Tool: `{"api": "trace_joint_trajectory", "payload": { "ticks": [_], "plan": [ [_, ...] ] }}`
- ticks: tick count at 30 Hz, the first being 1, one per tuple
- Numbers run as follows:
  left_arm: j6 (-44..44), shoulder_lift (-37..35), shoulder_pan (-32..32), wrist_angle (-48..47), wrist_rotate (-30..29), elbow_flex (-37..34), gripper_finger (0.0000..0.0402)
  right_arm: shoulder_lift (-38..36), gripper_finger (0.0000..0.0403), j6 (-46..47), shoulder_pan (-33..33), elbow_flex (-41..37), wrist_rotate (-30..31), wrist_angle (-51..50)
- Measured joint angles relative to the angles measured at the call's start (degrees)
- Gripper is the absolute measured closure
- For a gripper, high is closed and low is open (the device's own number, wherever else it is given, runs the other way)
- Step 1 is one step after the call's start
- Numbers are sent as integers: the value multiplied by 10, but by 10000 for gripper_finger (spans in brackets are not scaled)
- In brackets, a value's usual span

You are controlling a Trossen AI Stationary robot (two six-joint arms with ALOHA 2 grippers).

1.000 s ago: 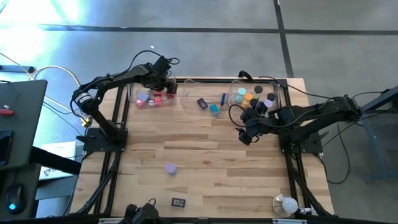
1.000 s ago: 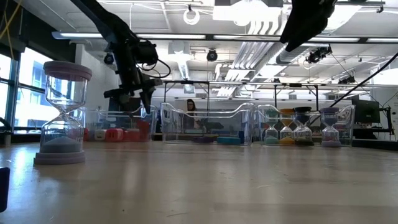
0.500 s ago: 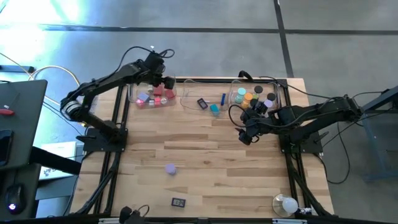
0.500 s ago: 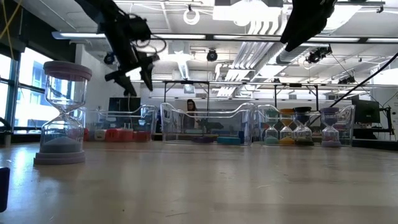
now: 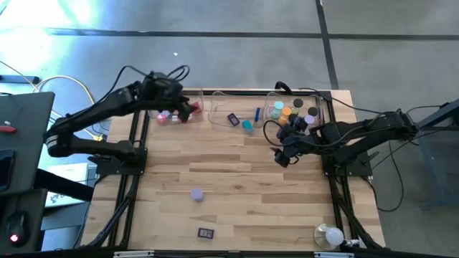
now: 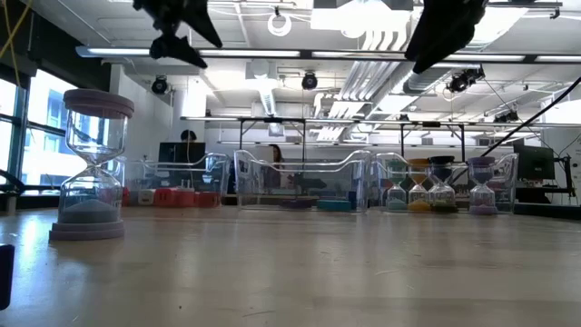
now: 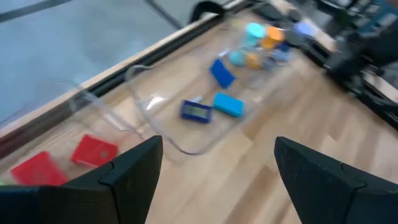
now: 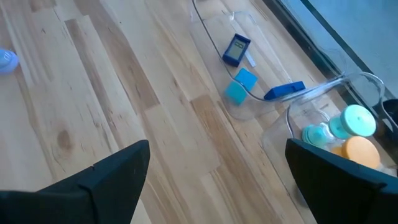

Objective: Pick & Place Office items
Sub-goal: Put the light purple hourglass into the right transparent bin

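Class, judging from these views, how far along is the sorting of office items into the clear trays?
Done: red blocks lie in the left tray, blue pieces in the middle tray, hourglass timers in the right tray.

In hand: nothing; the left gripper and right gripper are both open and empty.

Left: a lilac hourglass and a small dark timer remain on the table.

Bright light is thrown by ceiling lamps (image 6: 381, 41). Glare is seen on the floor (image 5: 64, 14). The left wrist view is blurred.
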Motion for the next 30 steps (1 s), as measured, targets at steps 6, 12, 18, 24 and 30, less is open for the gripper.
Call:
{"api": "trace_joint_trajectory", "payload": {
  "ticks": [6, 12, 18, 24, 30],
  "plan": [
    [7, -16, -57, 0, -27, 0, 101, 0, 38, -16, 0, 0, 0, 25],
    [-31, 2, -94, -6, -30, 0, 101, 0, 38, -17, 0, 0, -14, 35],
    [-63, 18, -101, -23, -34, 0, 100, 0, 38, -16, 0, 0, -52, 41],
    [-72, 19, -102, -29, -35, 0, 69, 0, 38, 5, 0, 0, -80, 41],
    [-102, 25, -118, -29, -20, 0, 9, 0, 38, 6, 0, 0, -89, 41]
  ]
}}
